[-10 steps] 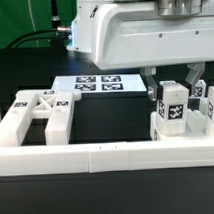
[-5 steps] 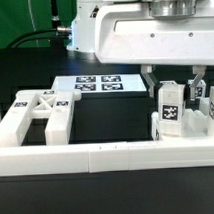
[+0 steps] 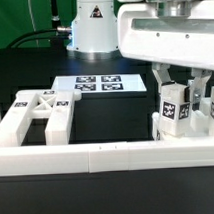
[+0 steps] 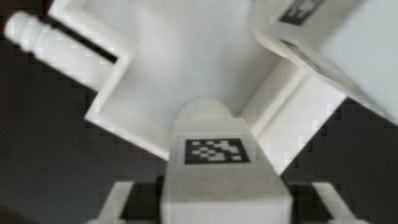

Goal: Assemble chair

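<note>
A small square white chair leg (image 3: 174, 106) with a tag stands upright on the white chair panel (image 3: 188, 131) at the exterior view's right. My gripper (image 3: 180, 90) reaches down over it. In the wrist view the leg (image 4: 219, 152) sits between my fingers (image 4: 125, 200). The gripper (image 4: 221, 203) is closed on it. The cross-braced frame (image 3: 35, 114) lies at the exterior view's left. More tagged leg pieces (image 3: 212, 106) stand behind the gripper, partly hidden.
The marker board (image 3: 97, 84) lies flat at the back middle. The long low white rail (image 3: 97, 156) runs along the front. The robot base (image 3: 90, 26) stands behind, with cables at the back left.
The hand has moved toward the exterior view's right, uncovering the robot base. The leg stays between the fingers in about the same place.
</note>
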Controlling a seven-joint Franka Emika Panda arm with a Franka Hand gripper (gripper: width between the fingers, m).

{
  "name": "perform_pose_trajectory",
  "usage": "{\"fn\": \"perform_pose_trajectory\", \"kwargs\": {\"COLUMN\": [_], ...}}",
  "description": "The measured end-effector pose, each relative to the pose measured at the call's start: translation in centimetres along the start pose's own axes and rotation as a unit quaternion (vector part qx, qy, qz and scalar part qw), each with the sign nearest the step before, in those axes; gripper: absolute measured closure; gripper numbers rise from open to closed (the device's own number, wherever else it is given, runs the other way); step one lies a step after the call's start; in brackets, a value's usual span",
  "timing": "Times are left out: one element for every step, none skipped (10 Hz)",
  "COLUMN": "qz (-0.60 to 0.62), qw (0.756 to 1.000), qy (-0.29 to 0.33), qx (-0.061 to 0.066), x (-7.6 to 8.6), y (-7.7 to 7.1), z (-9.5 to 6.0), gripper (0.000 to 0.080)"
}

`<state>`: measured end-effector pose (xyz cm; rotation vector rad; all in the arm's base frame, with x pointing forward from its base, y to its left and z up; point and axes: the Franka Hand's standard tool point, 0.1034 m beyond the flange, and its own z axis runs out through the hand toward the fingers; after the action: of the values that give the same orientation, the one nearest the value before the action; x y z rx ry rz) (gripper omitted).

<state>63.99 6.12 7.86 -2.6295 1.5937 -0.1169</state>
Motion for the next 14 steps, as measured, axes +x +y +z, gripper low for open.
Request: {"fn": "perform_pose_trajectory", "kwargs": {"qz": [0.017, 0.019, -0.012, -0.035, -0.084, -0.150, -0.202, -0.248, -0.315, -0.372, -0.395, -0.437, -0.466, -0.497], "qw": [1.000, 1.000, 1.000, 0.999, 0.996, 0.989, 0.979, 0.969, 0.949, 0.928, 0.919, 0.899, 0.884, 0.868], "qy": [0.000, 0.000, 0.000, -0.001, 0.003, 0.004, 0.005, 0.006, 0.008, 0.010, 0.009, 0.010, 0.010, 0.010], "qx": [0.000, 0.000, 0.002, 0.010, 0.009, 0.009, 0.009, 0.008, 0.006, 0.004, 0.004, 0.003, 0.002, 0.001], "x": [0.0, 0.0, 0.1, 0.6, 0.8, 0.7, 0.6, 0.7, 0.7, 0.7, 0.7, 0.9, 1.1, 1.3], "y": [0.0, 0.0, 0.0, 0.0, 0.1, 0.0, 0.0, 0.0, 0.0, 0.0, 0.0, 0.1, 0.2, 0.3], "z": [0.0, 0.0, 0.0, -0.1, -0.1, -0.1, -0.1, -0.1, -0.1, -0.1, 0.0, 0.0, 0.1, 0.1], "gripper": [0.0512, 0.0512, 0.0423, 0.0285, 0.0285, 0.0178, 0.0154, 0.0154, 0.0151, 0.0151, 0.0151, 0.0151, 0.0151, 0.0151]}}
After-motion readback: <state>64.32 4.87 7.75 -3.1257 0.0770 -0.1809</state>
